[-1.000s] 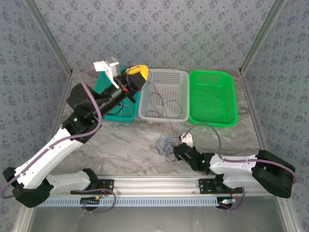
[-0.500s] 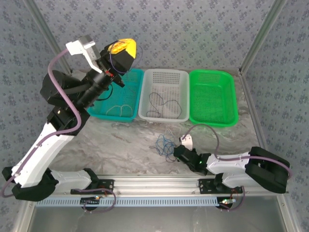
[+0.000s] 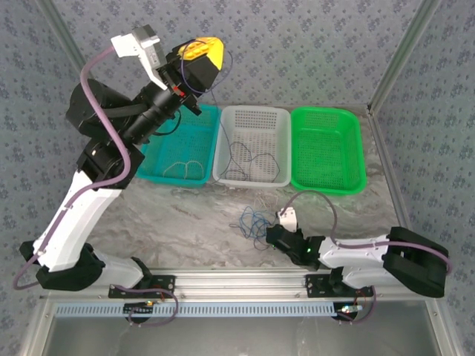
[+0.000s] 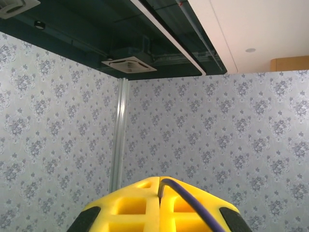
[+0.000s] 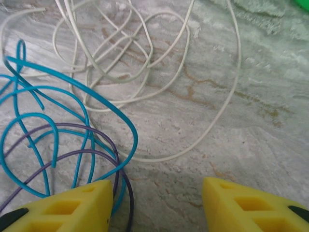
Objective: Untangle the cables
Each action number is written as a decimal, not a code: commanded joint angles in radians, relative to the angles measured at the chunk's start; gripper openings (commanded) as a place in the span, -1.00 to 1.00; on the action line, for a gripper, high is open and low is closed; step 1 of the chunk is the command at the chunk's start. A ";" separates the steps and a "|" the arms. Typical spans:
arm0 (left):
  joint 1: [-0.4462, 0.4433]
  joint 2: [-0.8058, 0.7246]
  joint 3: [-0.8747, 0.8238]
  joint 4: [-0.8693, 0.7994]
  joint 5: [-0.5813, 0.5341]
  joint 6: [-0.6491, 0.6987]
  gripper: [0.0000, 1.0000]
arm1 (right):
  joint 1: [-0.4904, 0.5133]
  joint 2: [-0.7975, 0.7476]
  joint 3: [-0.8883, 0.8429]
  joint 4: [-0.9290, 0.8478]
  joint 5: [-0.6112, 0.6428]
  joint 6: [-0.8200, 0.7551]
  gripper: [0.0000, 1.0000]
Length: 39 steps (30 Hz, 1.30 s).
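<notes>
The cables (image 3: 252,221) lie in a loose knot on the table (image 3: 171,215), at 6 o'clock from the white basket (image 3: 220,167). In the right wrist view I can tell apart a blue cable (image 5: 96,96), a purple cable (image 5: 77,153) and a whitish cable (image 5: 238,67), overlapping between 9 and 12 o'clock. The right gripper (image 3: 271,236) sits low at 4 o'clock of the knot, with its jaws apart and holding nothing. I judge it is lined up to take the loops nearest its left finger. The left gripper (image 3: 202,53) is raised high at 11 o'clock of the white basket and clamped on a dark strand (image 4: 186,200), presumably to draw that strand up and free. I cannot follow where the strand ends, because it fades against the wallpaper. Thin loops also lie in the teal basket (image 3: 171,182) and in the white basket, but their colours are hard to confirm.
</notes>
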 commanded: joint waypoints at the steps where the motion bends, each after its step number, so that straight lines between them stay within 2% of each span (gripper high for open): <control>1: 0.031 0.038 0.020 -0.015 0.024 -0.010 -1.00 | 0.009 -0.056 0.000 -0.065 0.062 0.036 0.10; 14: 0.198 0.197 -0.072 0.102 0.117 -0.223 -1.00 | 0.031 -0.332 -0.064 -0.223 0.108 0.081 0.15; 20: 0.210 0.264 -0.144 0.181 0.151 -0.292 -1.00 | 0.034 -0.382 -0.061 -0.275 0.106 0.079 0.17; 28: 0.214 0.289 -0.149 0.185 0.138 -0.275 -1.00 | 0.038 -0.381 -0.066 -0.278 0.103 0.095 0.17; 35: 0.214 0.257 -0.071 0.116 0.116 -0.210 -1.00 | 0.040 -0.381 -0.065 -0.274 0.106 0.093 0.17; 39: 0.215 0.281 -0.057 0.086 0.138 -0.222 -1.00 | 0.040 -0.381 -0.064 -0.272 0.114 0.092 0.17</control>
